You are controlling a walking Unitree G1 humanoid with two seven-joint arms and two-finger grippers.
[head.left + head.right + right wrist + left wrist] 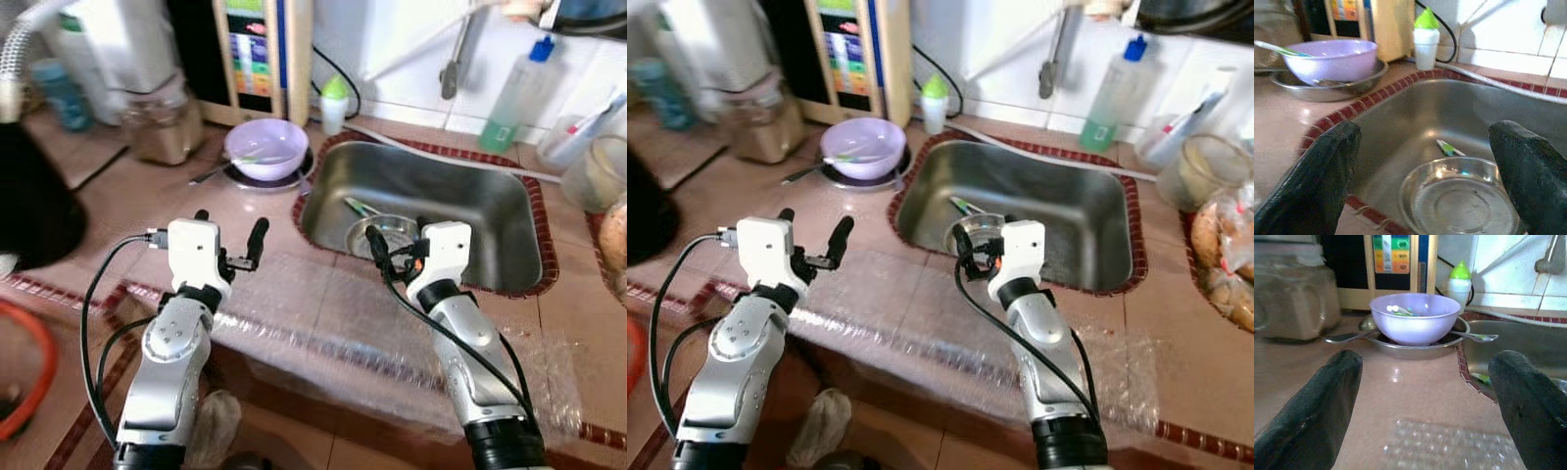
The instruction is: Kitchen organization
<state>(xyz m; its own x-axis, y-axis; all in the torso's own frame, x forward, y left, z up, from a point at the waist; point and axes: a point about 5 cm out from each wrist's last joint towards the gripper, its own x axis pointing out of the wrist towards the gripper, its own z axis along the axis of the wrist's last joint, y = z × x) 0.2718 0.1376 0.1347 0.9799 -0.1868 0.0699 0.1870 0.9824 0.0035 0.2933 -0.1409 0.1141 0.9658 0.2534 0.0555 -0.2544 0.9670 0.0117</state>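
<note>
R claw (395,247) open over steel sink (490,211), steel dish, lilac bowl (266,148)

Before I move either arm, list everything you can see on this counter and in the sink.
bowl: one, lilac, on a steel plate left of the sink, utensils inside
steel plate: one, silver, under the bowl
sink: one, stainless, set in the counter with a red tile border
steel dish: one, silver, on the sink floor
green utensil: one, green and white, lying in the sink beside the dish
small bottle: one, white with a green cap, behind the bowl
soap bottle: one, clear green with a blue top, behind the sink
bubble wrap: one sheet, clear, along the counter's front edge
left gripper: open, above the counter facing the bowl
right gripper: open, above the sink's near edge
</note>
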